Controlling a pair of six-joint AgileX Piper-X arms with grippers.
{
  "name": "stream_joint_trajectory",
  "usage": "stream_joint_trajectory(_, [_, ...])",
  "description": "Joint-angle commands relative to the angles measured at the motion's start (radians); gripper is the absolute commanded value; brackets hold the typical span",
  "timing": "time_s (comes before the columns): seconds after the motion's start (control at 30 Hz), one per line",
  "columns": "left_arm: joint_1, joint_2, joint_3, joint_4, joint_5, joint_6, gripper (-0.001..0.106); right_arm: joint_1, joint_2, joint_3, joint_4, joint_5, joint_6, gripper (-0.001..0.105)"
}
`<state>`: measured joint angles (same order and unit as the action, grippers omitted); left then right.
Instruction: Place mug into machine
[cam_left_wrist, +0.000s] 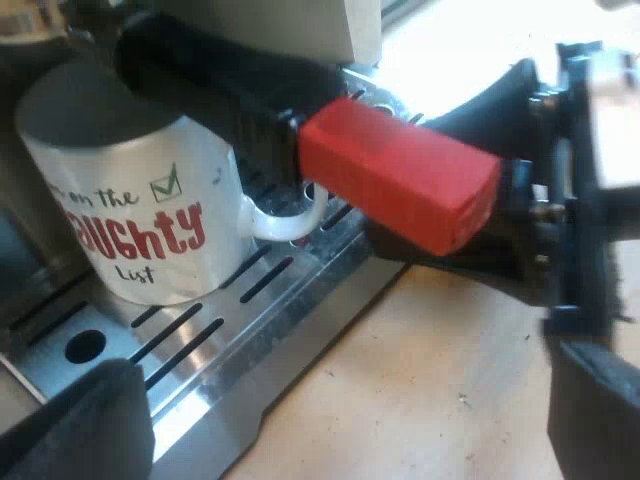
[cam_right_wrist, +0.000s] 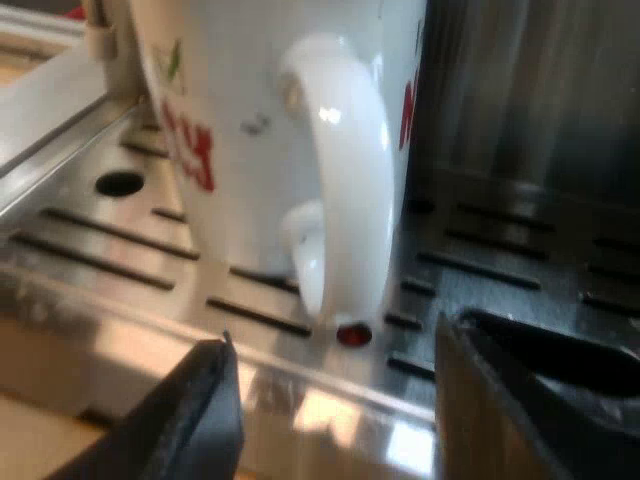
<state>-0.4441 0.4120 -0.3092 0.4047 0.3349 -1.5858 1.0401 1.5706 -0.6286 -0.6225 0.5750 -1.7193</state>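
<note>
A white mug (cam_left_wrist: 150, 220) with red "Naughty List" lettering stands upright on the machine's slotted metal drip tray (cam_left_wrist: 250, 340). Over the mug, the holder's dark handle (cam_left_wrist: 220, 90) sticks out from the machine's front and ends in red (cam_left_wrist: 400, 185). My left gripper (cam_left_wrist: 340, 430) is open, a little way back from the tray's edge and apart from the mug. My right gripper (cam_right_wrist: 330, 400) is open at the tray's edge, just short of the mug's handle (cam_right_wrist: 345, 170) and not touching it. In the left wrist view the right arm's fingers (cam_left_wrist: 470, 265) reach in behind the red end.
The drip tray (cam_right_wrist: 110, 250) has long dark slots and a round hole (cam_right_wrist: 120, 183). A small red dot (cam_right_wrist: 352, 334) sits on the tray below the mug's handle. Light wooden tabletop (cam_left_wrist: 450, 380) lies before the machine. The machine's dark back wall (cam_right_wrist: 530, 110) rises behind the mug.
</note>
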Motion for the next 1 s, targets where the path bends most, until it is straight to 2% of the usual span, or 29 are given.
stream_joint_trajectory(0.03, [-0.004,-0.052,-0.028,0.044,0.007,-0.001,0.081,0.019,-0.077,0.015,0.073,0.036,-0.006,0.047])
stream_joint_trajectory(0.3, [-0.004,-0.171,-0.104,0.072,0.007,-0.01,0.081,0.058,-0.278,0.014,0.221,0.042,-0.006,0.047])
stream_joint_trajectory(0.5, [-0.004,-0.174,-0.162,0.137,0.007,-0.013,0.081,0.092,-0.409,0.014,0.239,0.044,-0.01,0.047])
stream_joint_trajectory(0.53, [-0.004,-0.174,-0.204,0.176,0.007,-0.025,0.081,0.097,-0.429,0.014,0.239,0.046,-0.01,0.047])
stream_joint_trajectory(0.6, [-0.004,-0.175,-0.22,0.178,0.007,-0.063,0.081,0.11,-0.452,0.011,0.239,0.052,-0.01,0.047])
stream_joint_trajectory(0.73, [-0.004,-0.175,-0.247,0.197,0.007,-0.131,0.081,0.135,-0.469,-0.032,0.271,0.062,-0.01,0.047])
stream_joint_trajectory(1.0, [-0.004,-0.175,-0.246,0.187,0.007,-0.14,0.081,0.14,-0.433,-0.156,0.347,0.073,-0.012,0.047])
